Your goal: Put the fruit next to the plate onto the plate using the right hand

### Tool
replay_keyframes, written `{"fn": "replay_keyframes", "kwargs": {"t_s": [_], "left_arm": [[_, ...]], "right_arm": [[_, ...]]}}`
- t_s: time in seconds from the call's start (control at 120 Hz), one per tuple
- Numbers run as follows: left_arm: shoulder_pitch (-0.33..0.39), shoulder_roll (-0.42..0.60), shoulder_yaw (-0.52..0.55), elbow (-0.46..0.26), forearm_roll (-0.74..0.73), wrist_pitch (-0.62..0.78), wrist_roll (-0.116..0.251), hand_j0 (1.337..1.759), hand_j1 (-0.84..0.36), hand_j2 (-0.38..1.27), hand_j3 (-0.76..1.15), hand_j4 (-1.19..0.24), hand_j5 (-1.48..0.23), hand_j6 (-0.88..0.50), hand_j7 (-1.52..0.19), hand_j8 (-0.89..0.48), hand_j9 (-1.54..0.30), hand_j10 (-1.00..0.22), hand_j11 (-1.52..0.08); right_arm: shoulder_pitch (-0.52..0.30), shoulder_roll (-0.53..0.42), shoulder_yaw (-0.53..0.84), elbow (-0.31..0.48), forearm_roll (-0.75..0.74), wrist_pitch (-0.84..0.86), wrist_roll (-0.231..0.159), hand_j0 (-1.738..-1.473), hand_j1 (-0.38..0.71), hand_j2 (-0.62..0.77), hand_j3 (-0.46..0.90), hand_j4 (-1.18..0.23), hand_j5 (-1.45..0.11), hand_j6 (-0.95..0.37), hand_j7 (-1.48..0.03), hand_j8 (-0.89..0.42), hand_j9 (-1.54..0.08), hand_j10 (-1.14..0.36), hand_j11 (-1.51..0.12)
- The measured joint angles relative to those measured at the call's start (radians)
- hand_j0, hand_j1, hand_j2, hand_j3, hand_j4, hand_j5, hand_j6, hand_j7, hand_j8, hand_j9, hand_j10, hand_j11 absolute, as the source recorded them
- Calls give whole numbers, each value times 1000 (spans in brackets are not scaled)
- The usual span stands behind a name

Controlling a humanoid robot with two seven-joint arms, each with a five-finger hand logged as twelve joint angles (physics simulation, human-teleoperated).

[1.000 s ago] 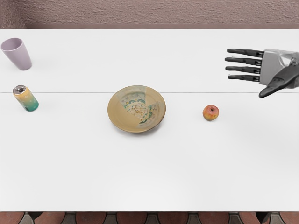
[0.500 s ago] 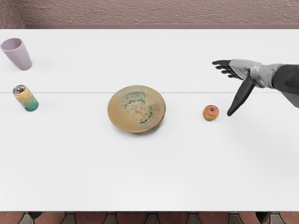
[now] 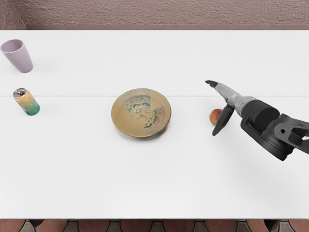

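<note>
**Framing the fruit [image 3: 214, 116] with an open right hand [image 3: 228, 103]**

Right of the plate [image 3: 116, 117], the hand holds nothing. Its fingers [image 3: 219, 88] are stretched straight and its thumb is splayed downward. The fruit, small, round and reddish-yellow, lies on the tabletop [image 3: 154, 169] right of the plate and well apart from its rim, in the gap between fingers and thumb. The thumb hides the fruit's right side; I cannot tell whether they touch. Far left of the plate stand 1 can [image 3: 26, 101] and 1 pale purple cup [image 3: 17, 55].
</note>
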Motion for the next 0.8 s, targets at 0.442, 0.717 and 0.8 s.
{"fn": "replay_keyframes", "kwargs": {"t_s": [0.442, 0.717, 0.8], "left_arm": [[0, 0, 0, 0, 0, 0, 0, 1658, 349, 0, 0, 0, 0, 0, 0, 0, 0, 0, 0], [0, 0, 0, 0, 0, 0, 0, 1658, 349, 0, 0, 0, 0, 0, 0, 0, 0, 0, 0], [0, 0, 0, 0, 0, 0, 0, 1658, 349, 0, 0, 0, 0, 0, 0, 0, 0, 0, 0]], "right_arm": [[-40, 38, -41, -64, -86, -117, 0, -1658, -313, -4, 0, -34, -41, -35, -40, -34, -41, -33, -41], [-57, 88, -42, -110, -86, -122, 0, -1658, -165, -29, 0, -158, -202, -159, -202, -158, -202, -157, -202], [-58, 90, -42, -114, -86, -121, 0, -1658, -107, -38, 0, -205, -264, -207, -264, -206, -264, -205, -264]]}}
